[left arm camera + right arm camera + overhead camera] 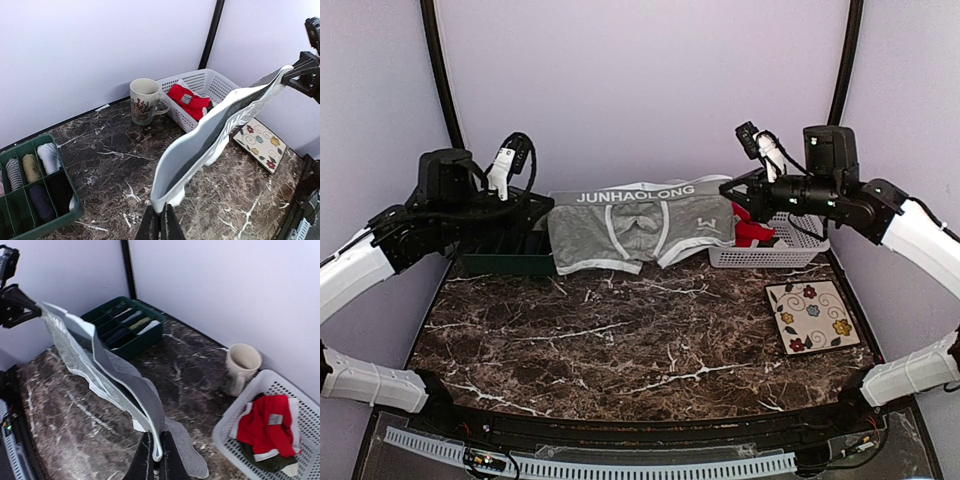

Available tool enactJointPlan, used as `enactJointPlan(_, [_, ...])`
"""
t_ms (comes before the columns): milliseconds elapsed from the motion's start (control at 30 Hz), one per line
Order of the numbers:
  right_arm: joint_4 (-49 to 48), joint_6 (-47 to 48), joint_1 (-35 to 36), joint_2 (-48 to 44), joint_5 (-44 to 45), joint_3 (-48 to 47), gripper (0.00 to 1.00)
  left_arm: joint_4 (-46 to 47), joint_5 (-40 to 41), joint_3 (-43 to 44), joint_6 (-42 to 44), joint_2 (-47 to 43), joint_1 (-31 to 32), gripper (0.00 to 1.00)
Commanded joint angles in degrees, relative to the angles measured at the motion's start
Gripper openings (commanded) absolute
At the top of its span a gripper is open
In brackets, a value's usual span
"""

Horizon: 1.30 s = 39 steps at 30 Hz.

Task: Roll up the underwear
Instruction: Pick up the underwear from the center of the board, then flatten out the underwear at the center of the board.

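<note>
The light grey underwear (635, 228) with a white lettered waistband hangs stretched in the air between my two grippers, above the back of the marble table. My left gripper (552, 203) is shut on its left waistband corner (160, 207). My right gripper (728, 190) is shut on its right waistband corner (157, 450). The red underwear with white trim (262, 427) lies in the white basket (800, 250), over a dark garment. The basket and red underwear (187, 100) also show in the left wrist view.
A green divided tray (505, 262) holding several rolled garments (35, 167) stands at the back left. A cream mug (143, 101) stands by the basket. A floral tile coaster (812, 315) lies at the right. The marble tabletop (620, 350) stretches below.
</note>
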<state>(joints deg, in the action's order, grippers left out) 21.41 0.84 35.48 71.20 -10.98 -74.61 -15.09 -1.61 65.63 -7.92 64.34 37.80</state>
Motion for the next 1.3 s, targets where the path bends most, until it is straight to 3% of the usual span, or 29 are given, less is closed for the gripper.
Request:
enactJointPlan(0, [-1.1, -7.2, 4.7, -6.1, -10.2, 6.0, 0.0, -6.1, -9.0, -4.2, -1.7, -9.9, 0.8, 0.0])
enactJointPlan(133, [-4.5, -16.1, 6.2, -8.5, -9.3, 14.0, 0.0, -8.2, -10.0, -7.2, -5.1, -12.2, 1.2, 0.0])
enactJointPlan(267, [-7.0, -18.4, 5.1, -3.8, 0.1, 18.7, 0.01, -4.2, -2.0, -12.0, -6.0, -9.6, 1.3, 0.03])
enactJointPlan(300, [-6.9, -18.7, 4.4, -0.8, 2.3, 19.2, 0.26, -3.2, 0.0, -13.7, -5.9, -8.2, 1.3, 0.2])
enactJointPlan(333, [-5.6, -18.6, 3.5, 2.8, 3.5, 19.2, 0.43, -3.8, 2.6, -14.6, -5.4, -5.9, 1.3, 0.41])
enactJointPlan(367, [-2.5, -18.7, 2.7, 6.3, 5.2, 18.0, 0.52, -6.1, 4.1, -14.6, -5.1, -3.7, 1.3, 0.59])
enactJointPlan(433, [3.5, -18.7, 2.3, 11.9, 7.3, 15.7, 0.58, -10.3, 5.8, -14.1, -5.3, -0.6, 1.2, 0.71])
enactJointPlan(500, [6.1, -19.1, 2.3, 13.5, 6.8, 15.5, 0.61, -10.8, 4.6, -15.1, -5.4, -1.2, 1.2, 0.75])
enactJointPlan(633, [3.7, -19.4, 2.4, 11.4, -2.3, 18.1, 0.62, -11.3, -2.7, -16.6, -6.4, -0.5, 1.4, 0.73])
enactJointPlan(767, [2.2, -19.6, 4.8, 15.8, -11.4, 16.9, 0.47, -8.8, -8.1, -20.4, -8.5, 1.6, 1.6, 0.62])
enactJointPlan(967, [6.2, -21.7, 8.4, 24.4, -7.7, 12.7, 0.38, -5.7, -6.2, -24.8, -16.1, 3.3, 1.6, 0.51])
enactJointPlan(1267, [9.5, -24.1, 8.4, 28.0, 1.5, 12.0, 0.39, -6.1, -4.0, -25.9, -20.6, 5.6, 1.6, 0.52])
